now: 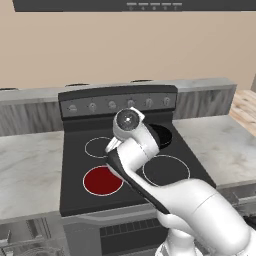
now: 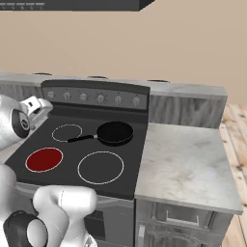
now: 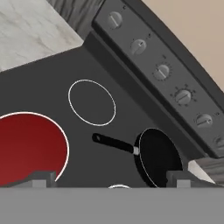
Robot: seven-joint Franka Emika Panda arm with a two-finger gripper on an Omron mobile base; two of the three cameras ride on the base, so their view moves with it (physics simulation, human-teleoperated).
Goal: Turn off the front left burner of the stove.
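The stove (image 1: pixel 75 170) is a black glass-top range with a raised back panel of small grey knobs (image 1: pixel 112 105). Its front left burner (image 1: pixel 102 180) glows red; it also shows as the burner (image 2: pixel 44 159) and the burner (image 3: pixel 26 146) at the lower left of the hand view. My gripper (image 3: pixel 110 180) hovers above the stove's left half, tilted toward the panel. Its two dark fingertips (image 3: pixel 41 178) stand wide apart, open, with nothing between them. The knobs (image 3: pixel 162 71) run diagonally along the upper right, well beyond the tips. In the left base view my own arm covers the hand.
A black frying pan (image 2: pixel 115 132) sits on the rear right burner, handle pointing left. A small white ring (image 2: pixel 67 132) marks the rear left burner, a larger ring (image 2: pixel 100 167) the front right. Marble counters (image 2: pixel 188 159) flank the stove. A range hood (image 1: pixel 130 5) hangs overhead.
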